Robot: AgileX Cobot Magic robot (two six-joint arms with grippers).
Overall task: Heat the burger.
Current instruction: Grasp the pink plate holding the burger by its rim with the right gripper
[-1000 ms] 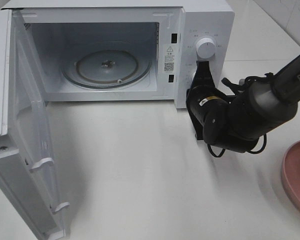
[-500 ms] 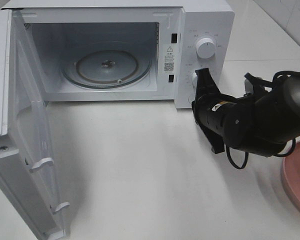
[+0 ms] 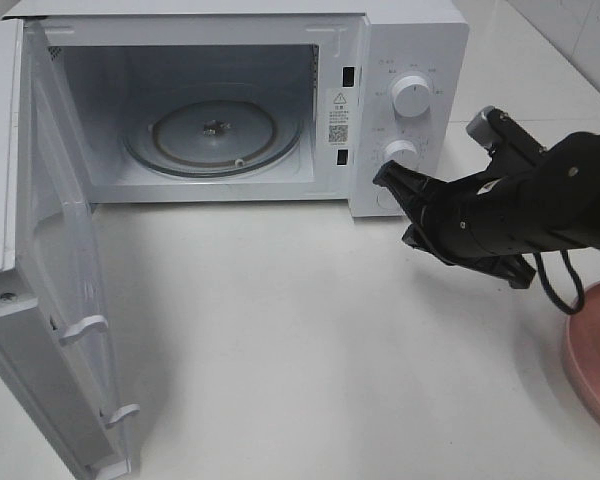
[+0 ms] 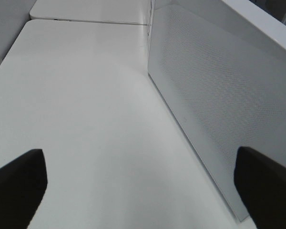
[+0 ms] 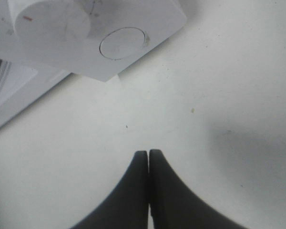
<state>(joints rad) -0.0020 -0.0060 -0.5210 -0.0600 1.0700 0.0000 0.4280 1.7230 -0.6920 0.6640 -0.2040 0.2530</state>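
Microwave (image 3: 410,40) door (image 3: 40,250) stands swung fully open, glass turntable (image 3: 215,130) bare, so the cavity is ready but not loaded. Right gripper (image 3: 385,177): jaws pressed together, holding nothing. Its tips are near the round door-release button (image 5: 122,43) without touching, lower knob (image 3: 400,152) just above them. Shut jaws make a blunt poker, so the pose reads as a button press, not a pick. Left gripper (image 4: 140,191): spread wide, empty, over the table (image 3: 280,330) just beside the door's mesh panel, likely parked to push it shut. Burger: not clearly in view. A brown sliver on the pink plate (image 3: 592,350), in front of and to the right of the right gripper, may be it.
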